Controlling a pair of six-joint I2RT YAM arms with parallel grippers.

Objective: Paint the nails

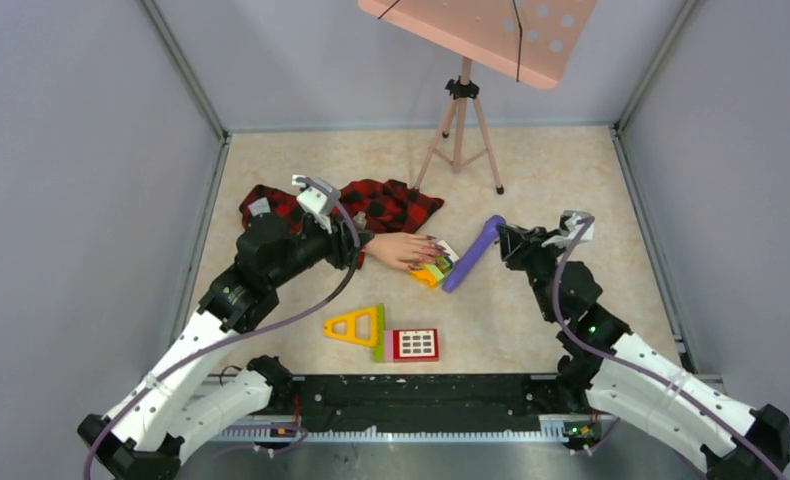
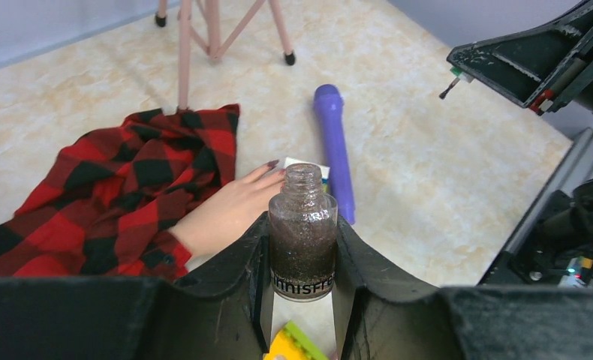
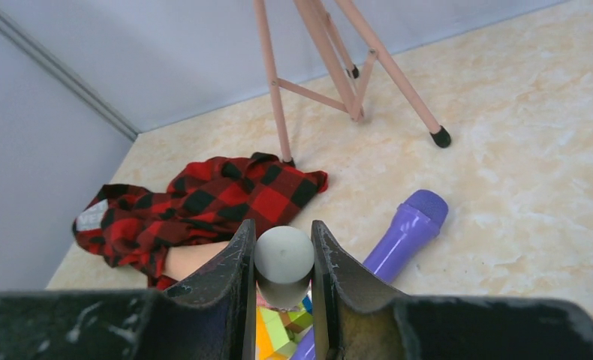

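Left jaws clamp glitter bottle; right jaws clamp cap; overhead hides cap.

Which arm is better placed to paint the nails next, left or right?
Right, probably: the right tool is shut on the cap with the brush; the left tool holds the open bottle by the nails.

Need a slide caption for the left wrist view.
Left pincer grips an uncapped glitter polish bottle near the mannequin hand in its plaid sleeve.
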